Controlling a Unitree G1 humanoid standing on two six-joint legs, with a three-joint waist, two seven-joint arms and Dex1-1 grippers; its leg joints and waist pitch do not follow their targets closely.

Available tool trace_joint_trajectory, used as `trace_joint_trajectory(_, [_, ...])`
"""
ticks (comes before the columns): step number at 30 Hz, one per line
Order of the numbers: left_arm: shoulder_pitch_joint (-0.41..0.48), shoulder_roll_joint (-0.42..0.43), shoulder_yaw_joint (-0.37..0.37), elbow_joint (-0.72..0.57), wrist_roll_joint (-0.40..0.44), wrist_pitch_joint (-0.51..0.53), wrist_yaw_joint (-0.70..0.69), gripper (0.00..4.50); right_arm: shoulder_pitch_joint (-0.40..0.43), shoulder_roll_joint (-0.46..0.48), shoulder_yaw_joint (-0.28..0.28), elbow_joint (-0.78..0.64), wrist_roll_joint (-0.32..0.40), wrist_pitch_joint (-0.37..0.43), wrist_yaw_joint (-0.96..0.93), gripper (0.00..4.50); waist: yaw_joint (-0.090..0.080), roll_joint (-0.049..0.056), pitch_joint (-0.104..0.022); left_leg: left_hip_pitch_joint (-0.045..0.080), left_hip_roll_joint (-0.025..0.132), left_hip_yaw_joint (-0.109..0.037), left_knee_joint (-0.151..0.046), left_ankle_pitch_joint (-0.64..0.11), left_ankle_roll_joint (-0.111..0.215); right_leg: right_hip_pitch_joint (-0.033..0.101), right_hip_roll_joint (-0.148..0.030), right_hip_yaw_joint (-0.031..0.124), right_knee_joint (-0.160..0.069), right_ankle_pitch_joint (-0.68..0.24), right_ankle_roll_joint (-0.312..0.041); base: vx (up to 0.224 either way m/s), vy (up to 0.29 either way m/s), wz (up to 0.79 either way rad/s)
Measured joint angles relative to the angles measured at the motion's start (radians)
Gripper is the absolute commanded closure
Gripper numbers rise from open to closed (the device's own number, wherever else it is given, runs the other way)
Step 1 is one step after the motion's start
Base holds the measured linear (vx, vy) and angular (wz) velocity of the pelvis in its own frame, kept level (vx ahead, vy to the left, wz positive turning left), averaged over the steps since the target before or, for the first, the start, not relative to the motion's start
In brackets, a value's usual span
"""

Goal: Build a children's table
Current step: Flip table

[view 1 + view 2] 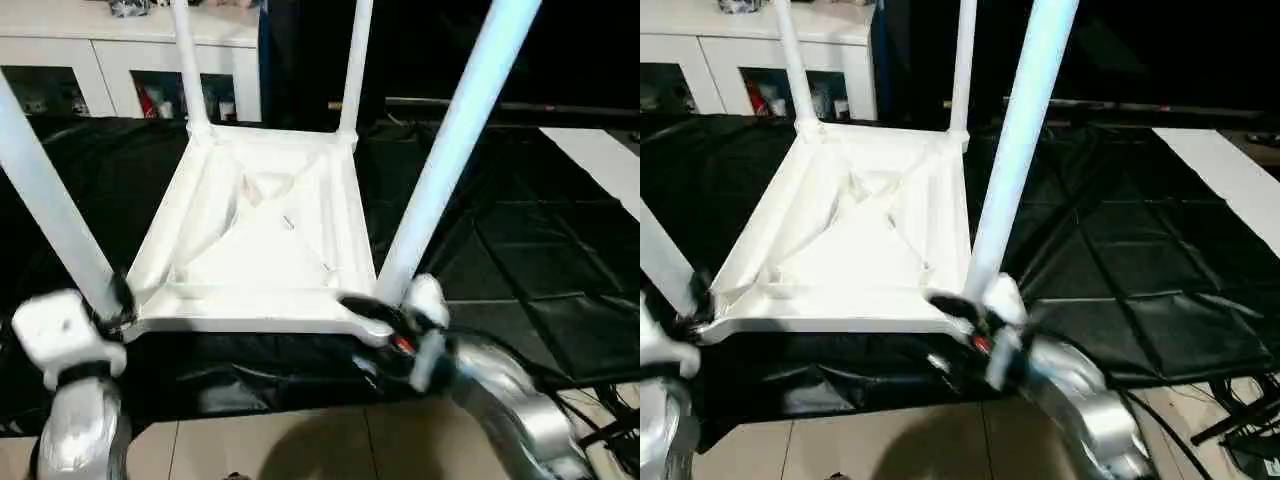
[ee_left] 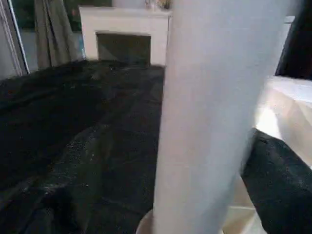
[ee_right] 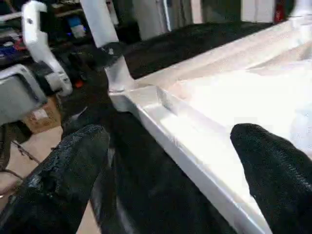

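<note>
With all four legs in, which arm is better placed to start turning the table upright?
Right, probably. The right gripper stands open astride the near rim of the table. The left gripper sits at the near-left leg, its hold unclear.

Black cloth [image 1: 520, 250], white cabinet [image 1: 120, 60] behind.

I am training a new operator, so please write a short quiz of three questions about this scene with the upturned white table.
1. True or false: the small white plastic table lies with its ribbed underside upward.
2. How many round tapering white legs stand in its corner sockets? A two, B three, C four.
3. Fill in: the two black fingers of the right gripper stand ____, one on each side of the table's rim.
Key: 1 true; 2 C; 3 open.
</note>
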Motion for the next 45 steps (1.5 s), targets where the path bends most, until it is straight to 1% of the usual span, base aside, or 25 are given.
trace_joint_trajectory(3, [-0.029,0.024,0.006,0.049,-0.019,0.022,-0.014,0.04,-0.023,0.014,0.013,0.042,-0.012,-0.014,0.002,0.00,0.000,0.001,0.000,-0.003,0.003,-0.001,-0.003,0.017,0.001,-0.003,0.005,0.002,0.001,-0.001,-0.001,0.034,-0.009,-0.03])
trace_joint_trajectory(6, [-0.070,0.041,0.008,0.114,-0.035,0.035,-0.022,0.04,-0.053,0.028,0.018,0.093,-0.026,-0.020,0.013,0.00,0.001,-0.003,0.000,-0.003,0.004,-0.001,-0.005,0.017,0.001,-0.004,0.006,0.003,0.000,-0.001,-0.001,0.000,0.000,0.00])
trace_joint_trajectory(10, [-0.105,0.046,0.027,0.115,-0.048,0.049,-0.016,0.04,-0.074,0.041,0.019,0.118,-0.029,-0.039,0.019,0.00,0.003,-0.003,0.000,-0.002,0.004,0.001,-0.005,0.017,0.001,-0.003,0.006,0.004,-0.001,-0.001,-0.001,0.000,0.000,0.00])
trace_joint_trajectory(11, [-0.103,0.045,0.028,0.113,-0.052,0.059,-0.010,0.31,-0.074,0.041,0.019,0.125,-0.030,-0.046,0.019,0.00,0.003,-0.003,0.001,-0.002,0.004,0.001,-0.005,0.017,0.001,-0.003,0.006,0.005,-0.001,-0.001,-0.001,0.000,0.000,0.00])
trace_joint_trajectory(13, [-0.096,0.036,0.026,0.103,-0.052,0.072,0.006,0.38,-0.074,0.043,0.020,0.137,-0.035,-0.061,0.018,0.00,0.005,-0.002,0.001,-0.002,0.004,0.001,-0.005,0.017,0.001,-0.003,0.006,0.005,0.000,-0.001,-0.001,0.000,0.000,0.00])
trace_joint_trajectory(15, [-0.077,0.005,0.023,0.063,-0.053,0.077,0.022,0.41,-0.074,0.049,0.020,0.154,-0.042,-0.074,0.018,0.00,0.007,-0.002,0.001,-0.002,0.004,0.001,-0.005,0.017,0.001,-0.003,0.006,0.004,-0.001,-0.001,-0.001,0.000,0.000,0.00])
trace_joint_trajectory(18, [-0.051,-0.024,0.005,0.013,-0.052,0.076,0.039,0.74,-0.073,0.053,0.020,0.157,-0.047,-0.076,0.018,0.00,0.012,-0.001,0.002,-0.002,0.004,0.001,-0.005,0.017,0.001,-0.003,0.006,0.005,-0.001,-0.001,-0.001,0.000,0.000,0.00])
trace_joint_trajectory(20, [-0.027,-0.047,-0.014,-0.020,-0.051,0.075,0.046,0.74,-0.073,0.053,0.020,0.157,-0.050,-0.077,0.018,0.00,0.014,-0.001,0.002,-0.002,0.004,0.001,-0.006,0.017,0.001,-0.003,0.006,0.004,-0.001,-0.001,-0.001,0.000,0.000,0.00])
trace_joint_trajectory(21, [-0.020,-0.056,-0.019,-0.027,-0.051,0.075,0.047,0.82,-0.073,0.053,0.020,0.157,-0.050,-0.080,0.018,0.00,0.016,-0.001,0.002,-0.002,0.004,0.001,-0.006,0.017,0.001,-0.003,0.006,0.004,-0.001,-0.001,-0.001,0.000,0.000,0.00])
trace_joint_trajectory(24, [-0.014,-0.063,-0.030,-0.036,-0.052,0.075,0.047,1.14,-0.073,0.054,0.020,0.163,-0.050,-0.095,0.019,0.00,0.023,-0.002,0.002,-0.002,0.004,0.001,-0.007,0.017,0.001,-0.003,0.007,0.004,-0.001,-0.001,-0.001,0.000,0.000,0.00])
trace_joint_trajectory(26, [-0.014,-0.064,-0.032,-0.040,-0.055,0.075,0.047,1.18,-0.073,0.056,0.020,0.176,-0.051,-0.103,0.018,0.00,0.024,-0.003,0.002,-0.002,0.004,0.001,-0.007,0.017,0.001,-0.004,0.007,0.005,-0.002,-0.001,-0.001,0.000,0.000,0.00])
trace_joint_trajectory(29, [-0.015,-0.064,-0.039,-0.041,-0.071,0.090,0.042,1.56,-0.075,0.065,0.020,0.197,-0.058,-0.105,0.017,0.00,0.024,-0.003,0.002,-0.002,0.004,0.001,-0.007,0.017,0.001,-0.004,0.007,0.005,-0.002,-0.001,-0.001,0.000,0.000,0.00])
trace_joint_trajectory(30, [-0.016,-0.063,-0.041,-0.041,-0.076,0.095,0.038,1.56,-0.075,0.068,0.020,0.197,-0.062,-0.105,0.017,0.00,0.024,-0.003,0.002,-0.002,0.004,0.001,-0.007,0.017,0.001,-0.004,0.007,0.005,-0.002,-0.001,-0.001,0.000,0.000,0.00])
trace_joint_trajectory(32, [-0.019,-0.061,-0.041,-0.041,-0.085,0.105,0.035,1.62,-0.075,0.071,0.020,0.197,-0.064,-0.105,0.017,0.00,0.025,-0.004,0.002,-0.002,0.004,0.001,-0.008,0.017,0.001,-0.004,0.007,0.005,-0.002,-0.002,-0.001,0.000,0.000,0.00])
trace_joint_trajectory(35, [-0.033,-0.047,-0.041,-0.037,-0.097,0.121,0.023,2.00,-0.073,0.073,0.025,0.196,-0.064,-0.105,0.015,0.00,0.030,-0.004,0.002,-0.002,0.004,0.002,-0.008,0.017,0.001,-0.004,0.007,0.005,-0.002,-0.002,-0.001,0.000,0.000,0.00])
trace_joint_trajectory(36, [-0.036,-0.043,-0.041,-0.034,-0.097,0.126,0.023,2.00,-0.072,0.074,0.027,0.196,-0.064,-0.105,0.015,0.00,0.032,-0.004,0.002,-0.002,0.004,0.002,-0.008,0.017,0.001,-0.004,0.007,0.005,-0.002,-0.002,-0.001,0.000,0.000,0.00])
trace_joint_trajectory(38, [-0.052,-0.042,-0.039,-0.027,-0.102,0.143,0.013,2.15,-0.068,0.075,0.031,0.196,-0.064,-0.105,0.014,0.00,0.040,-0.003,0.002,-0.002,0.004,0.002,-0.008,0.017,0.001,-0.004,0.007,0.005,-0.002,-0.002,-0.001,0.000,0.000,0.00])
trace_joint_trajectory(40, [-0.069,-0.052,-0.032,-0.025,-0.124,0.164,0.012,2.23,-0.064,0.075,0.031,0.195,-0.067,-0.105,0.013,0.00,0.047,-0.003,0.002,-0.002,0.004,0.002,-0.008,0.017,0.001,-0.004,0.007,0.005,-0.002,-0.001,-0.001,0.000,0.000,0.00])
trace_joint_trajectory(42, [-0.092,-0.062,-0.024,-0.025,-0.139,0.197,0.012,2.23,-0.061,0.076,0.030,0.193,-0.071,-0.105,0.009,0.00,0.054,0.000,0.004,-0.002,0.004,0.003,-0.008,0.017,0.001,-0.004,0.006,0.005,-0.002,-0.001,-0.001,0.000,0.000,0.00])
trace_joint_trajectory(45, [-0.124,-0.088,-0.013,-0.026,-0.170,0.246,0.024,2.23,-0.059,0.077,0.030,0.189,-0.071,-0.107,0.007,0.00,0.057,0.007,0.008,-0.002,0.004,0.007,-0.012,0.017,0.001,-0.005,0.004,0.006,-0.001,-0.001,-0.001,0.000,0.000,0.00])
